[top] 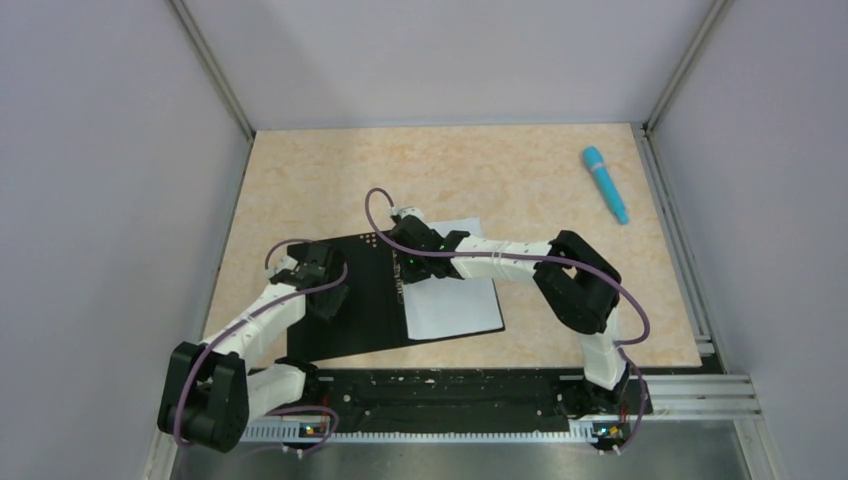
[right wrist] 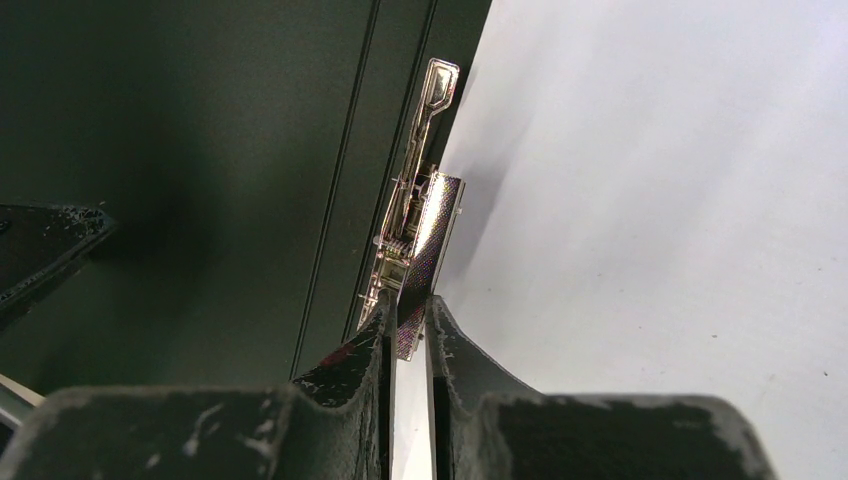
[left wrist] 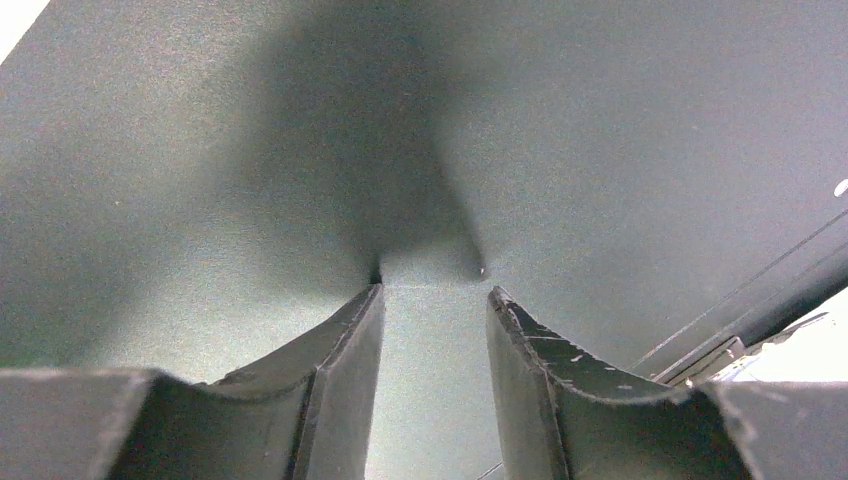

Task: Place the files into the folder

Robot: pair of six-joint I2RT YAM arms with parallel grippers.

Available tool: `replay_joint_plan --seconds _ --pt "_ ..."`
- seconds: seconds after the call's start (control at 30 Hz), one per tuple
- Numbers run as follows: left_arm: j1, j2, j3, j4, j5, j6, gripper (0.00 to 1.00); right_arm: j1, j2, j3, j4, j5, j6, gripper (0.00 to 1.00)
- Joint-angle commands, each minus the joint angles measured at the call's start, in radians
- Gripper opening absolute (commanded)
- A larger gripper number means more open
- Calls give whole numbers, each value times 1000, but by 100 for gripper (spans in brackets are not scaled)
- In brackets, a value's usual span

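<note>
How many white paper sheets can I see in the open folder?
1 visible: a white sheet lies on the right half of the folder, its left edge by the metal clip. More sheets may be hidden under it.

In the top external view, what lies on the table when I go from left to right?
Folder's black inside flap → white sheets → blue pen-like object.

Surface: beige speckled table [top: 300, 180] | middle: folder [top: 350, 300] lying open, black inside up | far right: blue pen [top: 605, 183]
</note>
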Motion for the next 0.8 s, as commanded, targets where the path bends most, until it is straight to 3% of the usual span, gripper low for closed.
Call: replay_joint_plan --seconds 0.0,0.77 --pt "6 48 -24 -1 16 -35 47 29 -13 0 1 -12 11 4" --pt "11 94 -27 12 32 -58 45 44 -52 -74 34 -10 35 0"
